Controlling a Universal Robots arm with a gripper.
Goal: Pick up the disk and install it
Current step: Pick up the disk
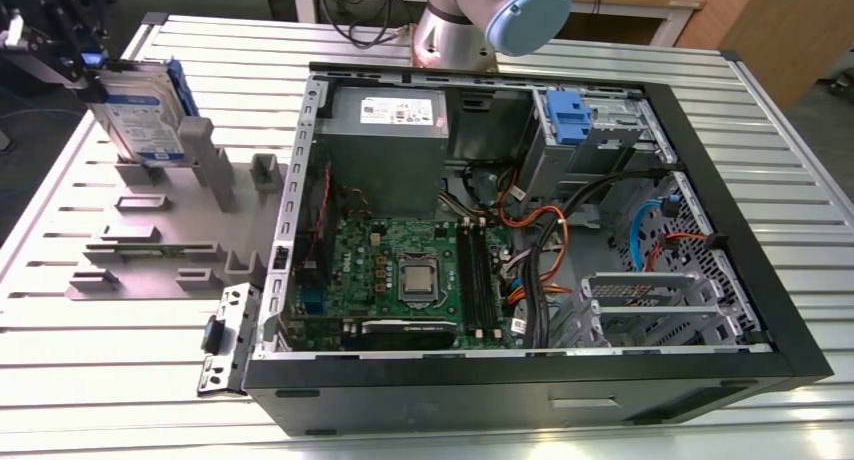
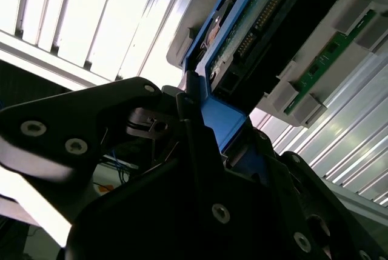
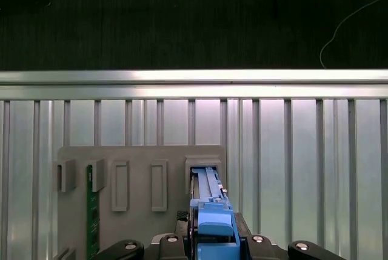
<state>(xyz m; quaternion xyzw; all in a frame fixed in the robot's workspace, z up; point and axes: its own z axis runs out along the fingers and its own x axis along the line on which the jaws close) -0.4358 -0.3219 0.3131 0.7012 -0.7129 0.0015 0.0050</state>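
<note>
At the exterior view's far left we see the gripper point(image 1: 88, 64) closed on the upper end of the disk point(image 1: 140, 115). In the second wrist view its fingers point(image 2: 189, 111) press against the drive's blue rail. The disk stands upright with its lower end at a slot of the grey holder block point(image 1: 174, 242); we cannot tell whether it sits in the slot or hangs just above it. The block lies on the ribbed metal table point(image 1: 107, 390). Just beside it, further right, the open computer case point(image 1: 767, 280) lies on its side, showing the motherboard point(image 1: 400, 270). The arm point(image 1: 487, 25) rises behind the case, and a blue latch point(image 1: 567, 115) sits in the drive bay beyond.
</note>
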